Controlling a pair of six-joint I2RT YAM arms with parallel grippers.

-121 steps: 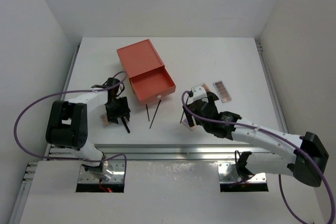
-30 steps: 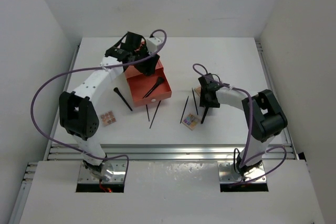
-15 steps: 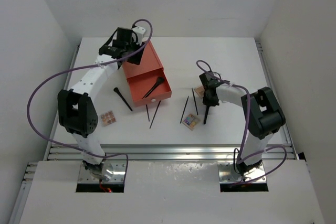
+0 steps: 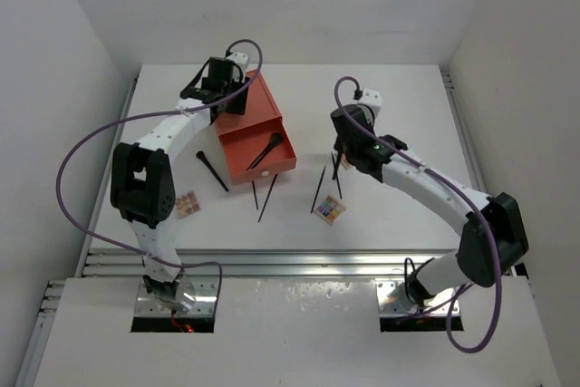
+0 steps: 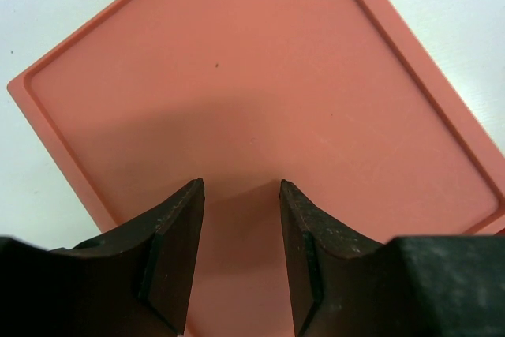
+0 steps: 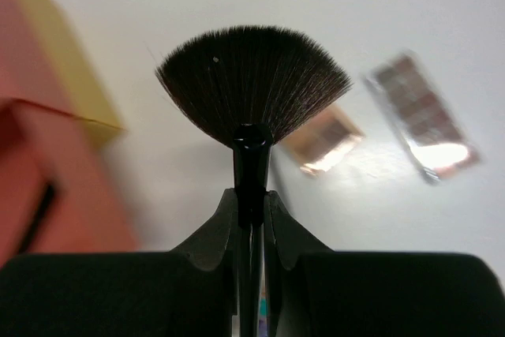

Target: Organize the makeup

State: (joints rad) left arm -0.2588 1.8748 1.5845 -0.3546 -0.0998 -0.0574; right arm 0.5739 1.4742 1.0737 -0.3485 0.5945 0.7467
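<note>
My right gripper (image 6: 251,199) is shut on the black handle of a fan brush (image 6: 252,84), held off the table with its bristles spread above the fingertips. From above, this gripper (image 4: 344,147) hangs right of the orange drawer box (image 4: 246,115). My left gripper (image 5: 241,187) stands open over the box's lid (image 5: 260,92), holding nothing. A black brush (image 4: 269,147) lies in the open drawer. Another brush (image 4: 213,171), thin black sticks (image 4: 269,197) (image 4: 319,189) and two palettes (image 4: 331,210) (image 4: 187,204) lie on the table.
Two more palettes (image 6: 323,138) (image 6: 422,116) lie on the white table beyond the fan brush in the right wrist view. The box's orange and yellow side (image 6: 47,116) is at that view's left. White walls (image 4: 72,70) close in the table.
My right gripper has closed on the fan brush and lifted it off the table, moving up and forward. The left gripper moved up from beside the box to above its lid.
</note>
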